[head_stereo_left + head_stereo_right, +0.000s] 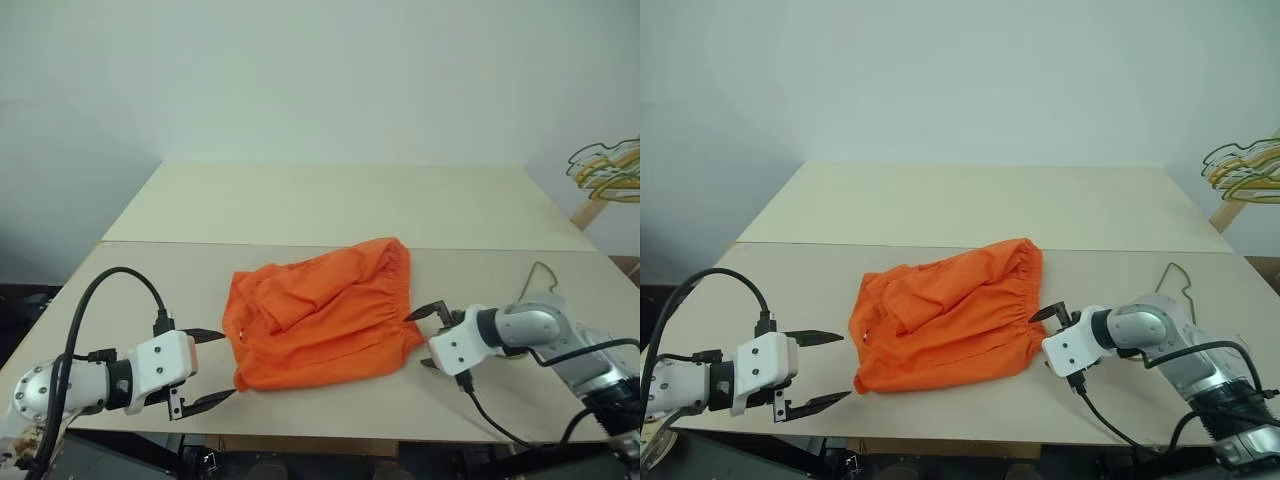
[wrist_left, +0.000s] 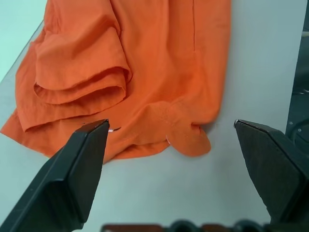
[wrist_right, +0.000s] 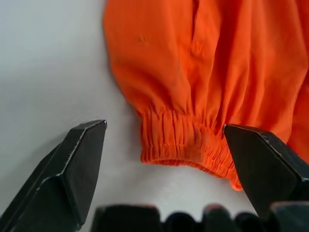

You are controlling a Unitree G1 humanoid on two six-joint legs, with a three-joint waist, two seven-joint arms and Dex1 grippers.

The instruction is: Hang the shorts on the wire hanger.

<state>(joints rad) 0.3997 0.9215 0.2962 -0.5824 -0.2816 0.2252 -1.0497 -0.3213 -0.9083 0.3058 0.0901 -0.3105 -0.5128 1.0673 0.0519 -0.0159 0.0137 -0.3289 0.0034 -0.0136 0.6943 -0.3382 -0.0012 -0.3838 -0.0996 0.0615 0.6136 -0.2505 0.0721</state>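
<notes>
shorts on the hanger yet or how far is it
Nothing is hung yet. The shorts lie crumpled flat on the table, and the wire hanger rests on the table behind the right arm, untouched. In hand: the right gripper is open at the elastic waistband; the left gripper is open near the leg end. Left: grasp, lift, fetch the hanger, thread the shorts on.

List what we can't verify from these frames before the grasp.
- Wire hanger: head views show just its hook and part of the wire; the right arm covers the rest.
- Bunch of hangers: cut off by the picture's right edge.
- Shorts: folded over; the underside and one leg opening are hidden by their own fabric.
</notes>
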